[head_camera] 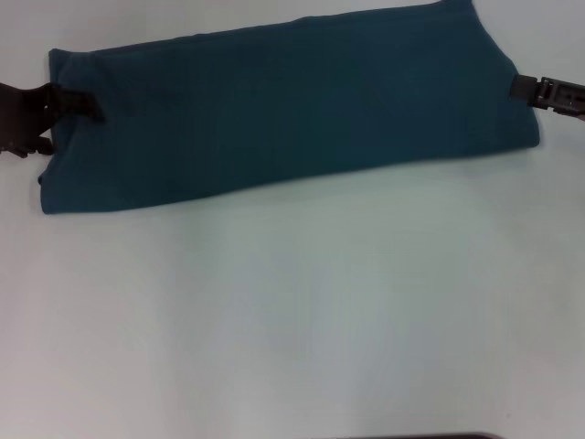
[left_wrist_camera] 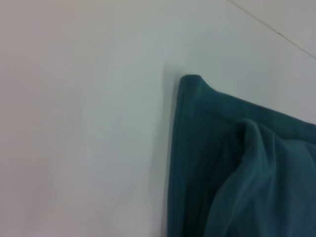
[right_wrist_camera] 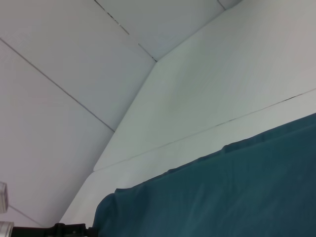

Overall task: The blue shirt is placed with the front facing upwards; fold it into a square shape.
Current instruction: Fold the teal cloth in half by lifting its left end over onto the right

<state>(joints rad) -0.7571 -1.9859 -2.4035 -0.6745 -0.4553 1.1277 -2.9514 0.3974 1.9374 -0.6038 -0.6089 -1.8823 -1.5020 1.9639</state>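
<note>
From the head camera I see the blue shirt (head_camera: pixel 283 105) lying across the far half of the white tabletop (head_camera: pixel 292 311) as a long band, already folded lengthwise, its right end a little farther from the robot than its left; no lettering or collar shows on the upper face. My left claw (head_camera: pixel 78 103) sits at the shirt's left end, its dark fingers (head_camera: pixel 84 101) reaching over the edge of the cloth, though I cannot tell for certain whether the fabric is gripped. My right claw (head_camera: pixel 517 87) is at the shirt's right end, touching or just beside the edge; I cannot tell whether it is open or closed. The left wrist camera shows a rounded, hemmed corner of the shirt (left_wrist_camera: pixel 237 163) resting on the tabletop (left_wrist_camera: pixel 79 123) with a raised fold in the cloth beside it. The right wrist camera shows the shirt (right_wrist_camera: pixel 222 197) with one long edge slightly rippled against the tabletop (right_wrist_camera: pixel 212 89), and the other arm's dark claw (right_wrist_camera: pixel 69 229) at the far end.
</note>
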